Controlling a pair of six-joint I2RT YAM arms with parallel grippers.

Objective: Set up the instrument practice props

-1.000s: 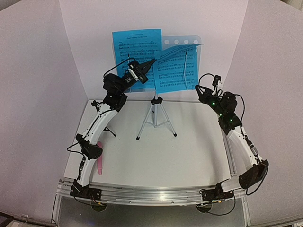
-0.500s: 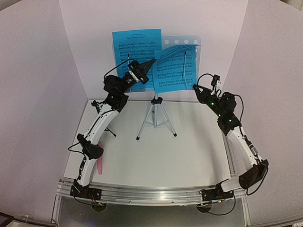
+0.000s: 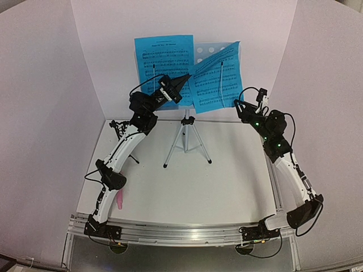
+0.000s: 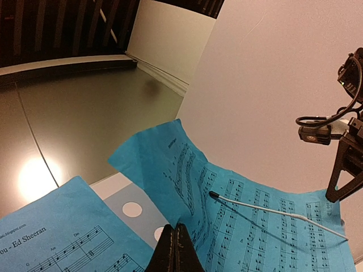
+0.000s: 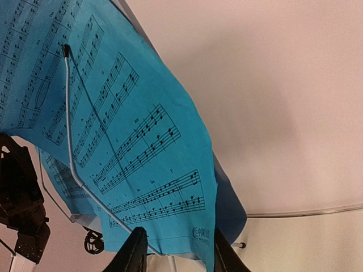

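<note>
The pale-blue perforated music stand point(image 3: 203, 52) stands on its slim tripod point(image 3: 185, 141) at the back centre. One bright-blue sheet point(image 3: 163, 59) lies flat on its left half. A second sheet point(image 3: 218, 82) sits tilted on the right half under a white wire holder point(image 3: 221, 85). My left gripper point(image 3: 188, 78) is shut on that sheet's left edge point(image 4: 187, 187), which creases at the fingertips point(image 4: 174, 235). My right gripper point(image 3: 240, 106) is open around the sheet's lower right corner point(image 5: 193, 226), fingers point(image 5: 135, 252) on either side. The pink microphone point(image 3: 120, 198) lies at the front left. The small black tripod point(image 3: 121, 131) stands behind my left arm.
White walls close in the table at the back and on both sides. The stand's tripod legs spread over the middle back of the table. An aluminium rail point(image 3: 181, 232) runs along the near edge. My right arm's gripper point(image 4: 343, 153) shows in the left wrist view.
My left gripper has moved a little right, carrying the second sheet's edge. The sheet has shifted right and tilted more on the stand. My right gripper has edged up toward its corner.
</note>
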